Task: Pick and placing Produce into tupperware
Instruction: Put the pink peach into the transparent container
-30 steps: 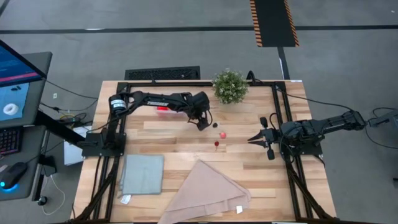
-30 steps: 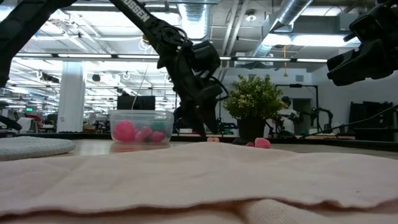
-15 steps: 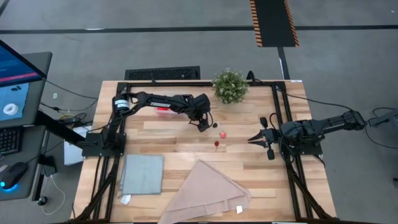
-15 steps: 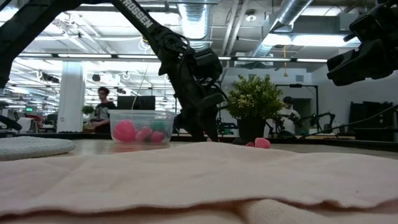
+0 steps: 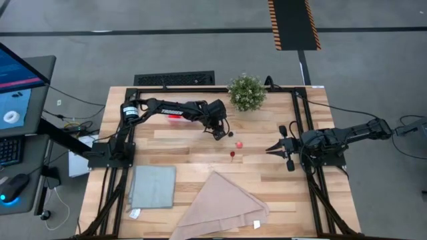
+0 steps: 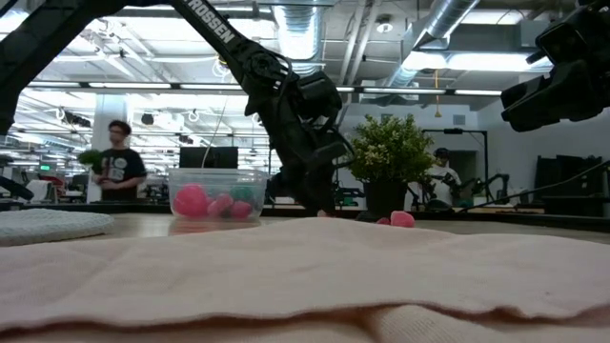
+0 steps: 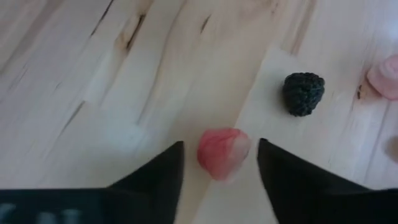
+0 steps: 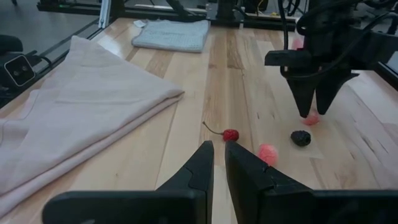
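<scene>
From above, the left gripper (image 5: pixel 219 133) is down on the wooden table (image 5: pixel 180 150) at about 7 o'clock from the potted plant (image 5: pixel 246 92), while the tupperware (image 5: pixel 175 117) sits behind the left arm at roughly 10 o'clock from the gripper, mostly hidden, with red showing in it; a red piece (image 5: pixel 239 144) and a cherry (image 5: pixel 232 155) lie loose toward 4 o'clock, and the right gripper (image 5: pixel 271 149) waits well off at 3 o'clock. At table height, the tupperware (image 6: pixel 217 194) already holds several pink and red pieces plus one green, and the left gripper (image 6: pixel 315 204) reaches down just to its 3 o'clock, tips at the board. In the left wrist view, a pale red strawberry (image 7: pixel 223 151) sits between the two dark fingers (image 7: pixel 283 171), which are partly closed yet show small gaps on both sides, so nothing is gripped; a blackberry (image 7: pixel 303 93) lies close by. The squeeze should probably go on evenly, centred on the berry, so it does not squirt sideways toward the blackberry, and the lift should be straight up before swinging to the container. In the right wrist view, the right gripper (image 8: pixel 219 155) has its fingers nearly together and empty, and the left gripper (image 8: pixel 316 112) straddles the strawberry (image 8: pixel 311 118).
</scene>
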{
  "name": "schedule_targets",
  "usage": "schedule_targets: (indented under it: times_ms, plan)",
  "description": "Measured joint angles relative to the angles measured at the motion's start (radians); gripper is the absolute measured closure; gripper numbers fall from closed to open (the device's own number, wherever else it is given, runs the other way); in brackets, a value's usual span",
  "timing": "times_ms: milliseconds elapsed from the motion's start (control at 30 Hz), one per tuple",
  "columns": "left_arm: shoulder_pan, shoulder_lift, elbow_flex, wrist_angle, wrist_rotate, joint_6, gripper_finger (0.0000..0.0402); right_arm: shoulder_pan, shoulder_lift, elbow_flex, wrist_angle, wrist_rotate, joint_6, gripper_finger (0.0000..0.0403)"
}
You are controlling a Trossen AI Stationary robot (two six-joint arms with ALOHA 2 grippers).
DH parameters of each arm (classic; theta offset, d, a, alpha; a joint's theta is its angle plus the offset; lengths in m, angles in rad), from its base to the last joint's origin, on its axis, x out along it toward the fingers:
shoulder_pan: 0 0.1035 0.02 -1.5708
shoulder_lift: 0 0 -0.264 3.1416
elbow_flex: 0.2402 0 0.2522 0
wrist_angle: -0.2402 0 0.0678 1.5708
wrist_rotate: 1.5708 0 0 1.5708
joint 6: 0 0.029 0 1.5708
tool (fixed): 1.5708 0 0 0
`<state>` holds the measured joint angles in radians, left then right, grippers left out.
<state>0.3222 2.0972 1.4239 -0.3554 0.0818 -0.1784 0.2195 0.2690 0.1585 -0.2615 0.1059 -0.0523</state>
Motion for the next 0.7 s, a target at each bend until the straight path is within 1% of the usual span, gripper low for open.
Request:
schedule_targets:
  times_ms: [133,200,267,400,600,700]
  plan:
    - [-0.007,0.0,0.0,0.001,-0.011,0.0,0.0315,0.0,0.0,0.0,0.0,0.0,0.0,0.0339]
    - [-0.012,0.0,0.0,0.003,-0.011,0.0,0.0342,0.0,0.0,0.0,0.0,0.0,0.0,0.0339]
    - [-0.015,0.0,0.0,0.004,-0.011,0.0,0.0359,0.0,0.0,0.0,0.0,0.0,0.0,0.0339]
    - [-0.023,0.0,0.0,0.0,-0.011,-0.009,0.0372,0.0,0.0,0.0,0.0,0.0,0.0,0.0339]
    - [-0.036,-0.023,0.0,-0.049,-0.013,-0.009,0.037,0.0,0.0,0.0,0.0,0.0,0.0,0.0339]
    - [-0.048,-0.055,0.0,-0.069,-0.045,-0.009,0.0372,0.0,0.0,0.0,0.0,0.0,0.0,0.0339]
